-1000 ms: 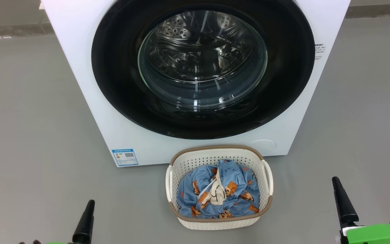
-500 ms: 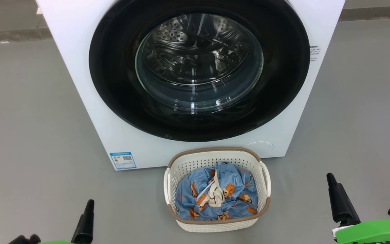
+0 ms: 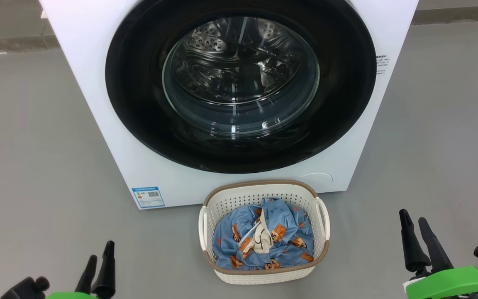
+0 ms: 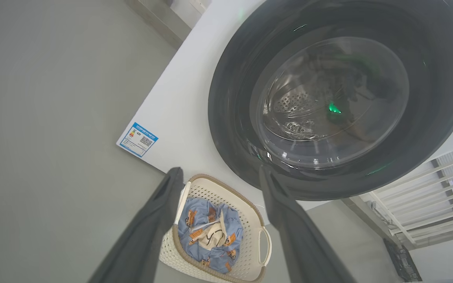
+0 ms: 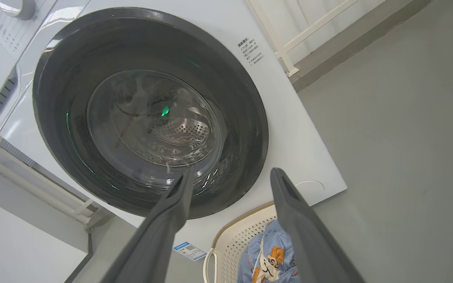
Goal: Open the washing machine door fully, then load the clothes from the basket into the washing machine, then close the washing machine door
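Note:
The white washing machine [image 3: 93, 83] stands straight ahead on the floor. The washing machine door [image 3: 139, 104], black-rimmed with a glass bowl centre, lies shut against its front. The basket [image 3: 259, 184] sits on the floor just before the machine, with the light blue printed clothes [image 3: 264, 243] bunched inside. My left gripper [image 3: 100, 253] is open at the lower left, well left of the basket and holding nothing. My right gripper [image 3: 412, 216] is open at the lower right, right of the basket and holding nothing. In the wrist views the left gripper [image 4: 220, 173] and the right gripper [image 5: 233, 173] point at the door and basket from a distance.
A blue label sticker [image 3: 148, 197] marks the machine's lower left corner. A white slatted rack [image 4: 439, 188] stands beside the machine, and a white frame [image 5: 289, 43] stands behind it. Grey floor [image 3: 35, 145] spreads on both sides of the machine and basket.
The head camera has shifted slightly, sliding the scene left. Both grippers have turned, so each now shows two spread fingers instead of one. The right gripper sits a little higher.

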Motion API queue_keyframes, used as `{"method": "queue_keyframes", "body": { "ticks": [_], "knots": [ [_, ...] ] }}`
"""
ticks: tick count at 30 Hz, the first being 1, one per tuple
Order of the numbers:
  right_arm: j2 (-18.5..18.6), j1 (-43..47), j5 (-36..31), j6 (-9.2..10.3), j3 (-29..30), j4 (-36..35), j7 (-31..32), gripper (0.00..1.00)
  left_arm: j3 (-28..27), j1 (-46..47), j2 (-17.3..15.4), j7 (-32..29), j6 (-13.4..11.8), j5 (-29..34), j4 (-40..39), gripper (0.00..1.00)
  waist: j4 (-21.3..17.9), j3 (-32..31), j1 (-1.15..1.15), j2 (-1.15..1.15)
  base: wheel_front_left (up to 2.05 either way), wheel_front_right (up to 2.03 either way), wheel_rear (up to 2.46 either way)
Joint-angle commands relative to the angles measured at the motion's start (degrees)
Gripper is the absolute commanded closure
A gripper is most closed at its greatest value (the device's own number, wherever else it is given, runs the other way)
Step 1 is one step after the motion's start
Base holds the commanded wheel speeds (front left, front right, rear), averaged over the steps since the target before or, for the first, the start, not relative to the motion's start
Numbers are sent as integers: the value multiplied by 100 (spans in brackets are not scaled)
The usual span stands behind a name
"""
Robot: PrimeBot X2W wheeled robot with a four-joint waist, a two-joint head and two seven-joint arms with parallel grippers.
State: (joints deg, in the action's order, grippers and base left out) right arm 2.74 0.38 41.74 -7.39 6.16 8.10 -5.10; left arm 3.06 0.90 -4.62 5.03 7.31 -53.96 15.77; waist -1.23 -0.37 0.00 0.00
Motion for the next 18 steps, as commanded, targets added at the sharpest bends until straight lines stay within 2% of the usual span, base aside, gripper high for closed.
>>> {"method": "queue_keyframes", "body": {
  "ticks": [1, 18],
  "knots": [
    [90, -15, -251, -6, -81, -214, -79, 0, -111, 134, -145, 79, 10, 241, -191, 0, -5, 8, 0, 0, 0, 0, 0],
    [176, 48, -1704, -7, -52, -419, -363, 0, -53, 20, -304, 366, 12, 1939, -336, 0, -34, 29, 0, 0, 0, 0, 0]
  ]
}}
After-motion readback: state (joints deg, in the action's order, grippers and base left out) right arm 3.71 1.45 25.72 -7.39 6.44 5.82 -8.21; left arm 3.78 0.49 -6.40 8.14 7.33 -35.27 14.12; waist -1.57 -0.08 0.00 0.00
